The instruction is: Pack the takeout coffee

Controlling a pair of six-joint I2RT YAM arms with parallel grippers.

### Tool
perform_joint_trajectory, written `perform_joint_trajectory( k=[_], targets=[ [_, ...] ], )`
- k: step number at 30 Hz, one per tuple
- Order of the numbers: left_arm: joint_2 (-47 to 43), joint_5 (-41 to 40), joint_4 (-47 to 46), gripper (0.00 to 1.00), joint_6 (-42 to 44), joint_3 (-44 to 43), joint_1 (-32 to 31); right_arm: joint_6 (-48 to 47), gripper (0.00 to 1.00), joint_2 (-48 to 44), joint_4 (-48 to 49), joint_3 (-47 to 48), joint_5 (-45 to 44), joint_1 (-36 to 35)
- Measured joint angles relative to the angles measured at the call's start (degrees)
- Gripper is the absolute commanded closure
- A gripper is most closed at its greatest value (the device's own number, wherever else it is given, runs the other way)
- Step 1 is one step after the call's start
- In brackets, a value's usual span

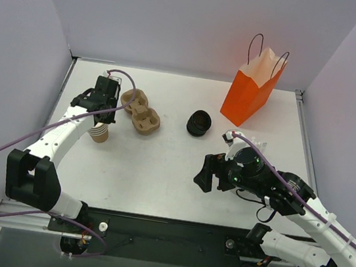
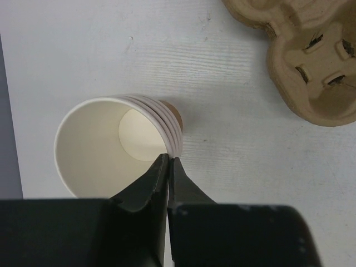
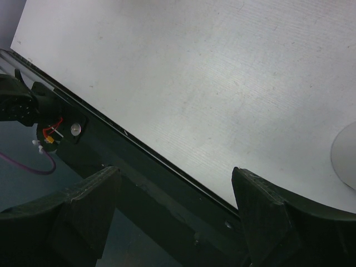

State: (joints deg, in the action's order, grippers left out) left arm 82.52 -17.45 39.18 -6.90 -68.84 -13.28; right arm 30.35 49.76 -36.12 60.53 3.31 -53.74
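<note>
Left wrist view looks straight down into the small tan-brown paper cup with a white inside (image 2: 94, 146), which sits uppermost in a nested stack of like cups at the left of the white surface (image 1: 158, 177). The left end effector (image 2: 168, 160) has drawn narrow and pinches the cup's wall at the rim, one finger inside and one outside. That grip suits peeling a single cup off the stack. The cup is empty and has no lid. Just beside it lies the moulded brown pulp cup carrier (image 1: 140, 111), its wells all bare. The stack of round black plastic lids (image 1: 199, 123) rests near the middle. The orange paper bag with dark cord handles (image 1: 250, 94) stands upright and open-mouthed at the far right, ready to receive; its inside is hidden. The right end effector (image 3: 177, 172) hangs wide and holds nothing, high over the near edge.
</note>
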Motion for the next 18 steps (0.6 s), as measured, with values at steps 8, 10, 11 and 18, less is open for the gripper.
perform_joint_trajectory(
  k=[8, 10, 11, 18],
  targets=[
    [0.00, -2.01, 0.68, 1.00, 0.90, -0.35, 0.00, -0.02, 0.17, 0.00, 0.00, 0.00, 0.00, 0.00],
    [0.00, -3.02, 1.36, 1.00, 1.18, -1.05, -0.13, -0.02, 0.17, 0.00, 0.00, 0.00, 0.00, 0.00],
    [0.00, -3.67, 1.60, 1.00, 1.22, -1.40, -0.17, -0.02, 0.16, 0.00, 0.00, 0.00, 0.00, 0.00],
    [0.11, -12.09, 2.75, 1.00, 1.64, -3.67, -2.95, 0.00, 0.16, 0.13, 0.07, 0.00, 0.00, 0.00]
  ],
)
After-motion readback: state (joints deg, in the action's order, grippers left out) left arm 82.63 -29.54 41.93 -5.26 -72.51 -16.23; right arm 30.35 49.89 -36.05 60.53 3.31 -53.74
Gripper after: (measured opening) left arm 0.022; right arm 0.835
